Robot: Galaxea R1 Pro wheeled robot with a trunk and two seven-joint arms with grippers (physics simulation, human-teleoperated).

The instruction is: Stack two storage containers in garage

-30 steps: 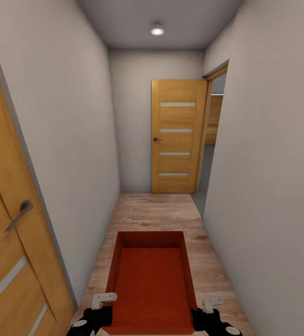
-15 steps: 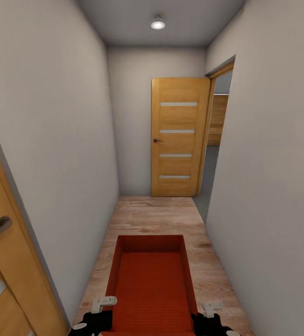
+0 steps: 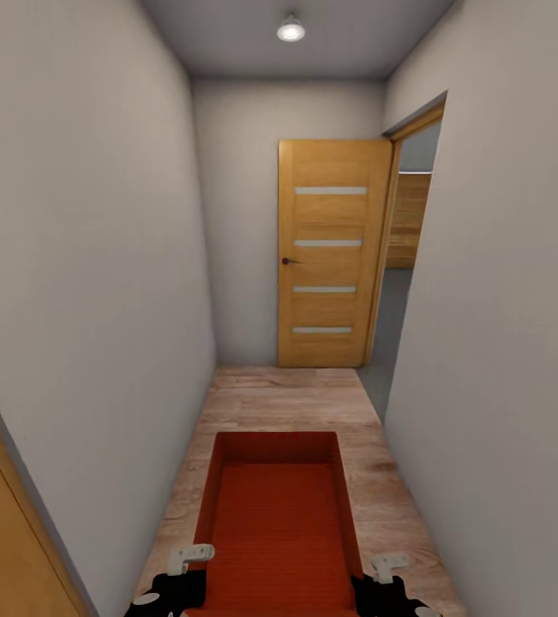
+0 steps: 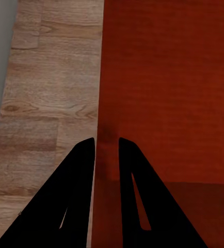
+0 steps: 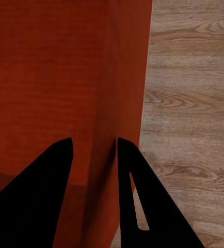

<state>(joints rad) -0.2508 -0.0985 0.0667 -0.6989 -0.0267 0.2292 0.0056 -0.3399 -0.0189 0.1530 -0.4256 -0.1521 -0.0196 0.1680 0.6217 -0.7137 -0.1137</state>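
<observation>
Down at the near edge of the head view, both grippers are on the bin (image 3: 277, 523), one at each long side: the left gripper (image 3: 184, 561) on the left wall, the right gripper (image 3: 386, 567) on the right wall. The left wrist view brings it close: the left gripper (image 4: 107, 147) has its two dark fingers (image 4: 81, 181) pinched over the bin's (image 4: 169, 93) thin left wall, one finger outside over the wood floor (image 4: 45, 103), the other inside over the ribbed red bottom, clamped on that wall. Same story in the right wrist view: the right gripper (image 5: 94, 147) straddles the bin's (image 5: 50, 77) right wall, inner finger (image 5: 40, 196) over the red interior, outer finger on the side of the planks (image 5: 189, 103), closed on the wall. So the bin hangs between the two grippers, carried above the floor (image 3: 287, 394), open side up, nothing in it, its long axis pointing straight ahead. To the left gripper's outer side, a sliver of a wooden door (image 3: 4, 523) and then a bare wall (image 3: 99, 257). To the right gripper's outer side, another plain wall (image 3: 501, 343). Farther ahead of the bin the planks run on to the end of the narrow hallway, where an open door (image 3: 330, 253) with four pale strips stands. Just right of it a doorway (image 3: 403, 257) shows wood cabinets (image 3: 409, 218) beyond. Overhead, a round ceiling light (image 3: 291, 30) glows.
</observation>
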